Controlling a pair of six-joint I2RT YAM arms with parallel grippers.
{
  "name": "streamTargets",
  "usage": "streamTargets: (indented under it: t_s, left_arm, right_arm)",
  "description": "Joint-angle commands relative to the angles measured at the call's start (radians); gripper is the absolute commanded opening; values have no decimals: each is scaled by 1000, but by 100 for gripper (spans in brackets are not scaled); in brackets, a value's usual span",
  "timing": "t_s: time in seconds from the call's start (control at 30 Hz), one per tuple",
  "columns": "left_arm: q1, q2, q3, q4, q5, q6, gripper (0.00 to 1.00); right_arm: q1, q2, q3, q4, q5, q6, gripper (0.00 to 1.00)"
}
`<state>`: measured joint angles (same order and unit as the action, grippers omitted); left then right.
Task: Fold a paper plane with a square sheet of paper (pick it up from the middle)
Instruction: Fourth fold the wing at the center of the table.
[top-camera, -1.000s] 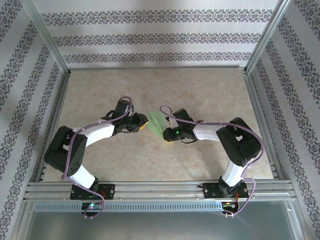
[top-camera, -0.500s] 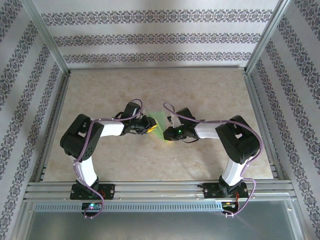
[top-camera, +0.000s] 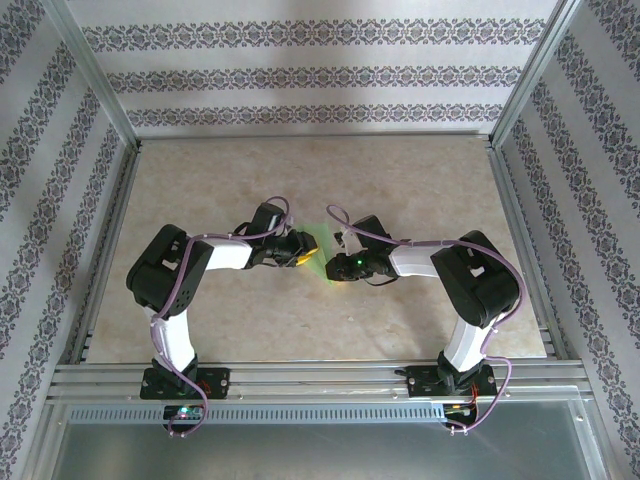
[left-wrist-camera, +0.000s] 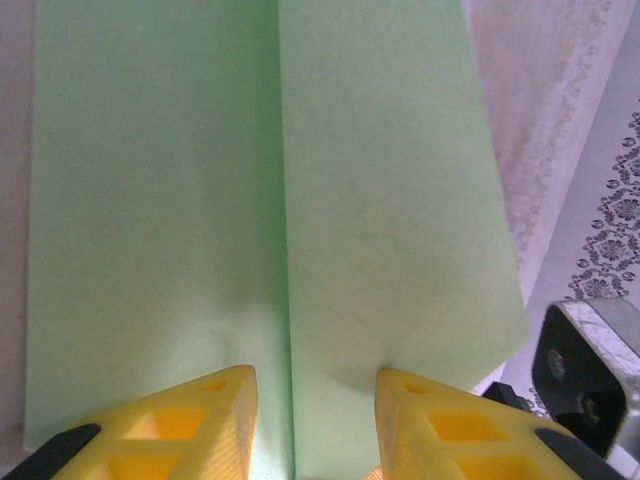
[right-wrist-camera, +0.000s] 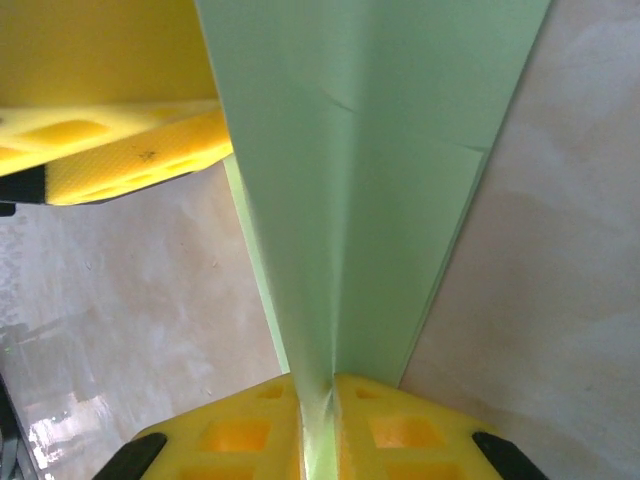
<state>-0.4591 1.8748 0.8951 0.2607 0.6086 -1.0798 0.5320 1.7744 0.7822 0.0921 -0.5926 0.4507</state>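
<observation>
The light green square sheet of paper (top-camera: 318, 243) hangs between my two grippers above the middle of the table, folded along a centre crease. In the right wrist view the paper (right-wrist-camera: 400, 150) rises as a ridge, and my right gripper (right-wrist-camera: 318, 400) is shut on its near end. My right gripper (top-camera: 333, 265) sits just right of the sheet. My left gripper (top-camera: 303, 252) is at the sheet's left edge. In the left wrist view the paper (left-wrist-camera: 380, 200) spreads wide with its crease running between the parted tips of my left gripper (left-wrist-camera: 315, 400), which is open. A left finger (right-wrist-camera: 110, 140) touches the sheet's left side.
The beige table (top-camera: 400, 180) has free room on all sides of the grippers. Aluminium frame rails (top-camera: 320, 375) run along the near edge and posts stand at the corners. Patterned walls (top-camera: 320, 75) close off the back and sides.
My left arm has swung right, bringing its gripper up against the paper, and its jaws have parted a little. The paper has dropped lower and looks narrower from above. The right arm barely moved.
</observation>
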Motion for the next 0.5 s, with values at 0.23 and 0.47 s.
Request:
streamTargets:
  t_s: [0.23,0.47]
  left_arm:
    - [-15,41,25,-95,-15,41,42]
    - [-22,49,61,-217,-44,90,46]
  right_arm:
    - [-6,10,15,-29,24,35,25]
    - [-7,17,15,-30,58,71,25]
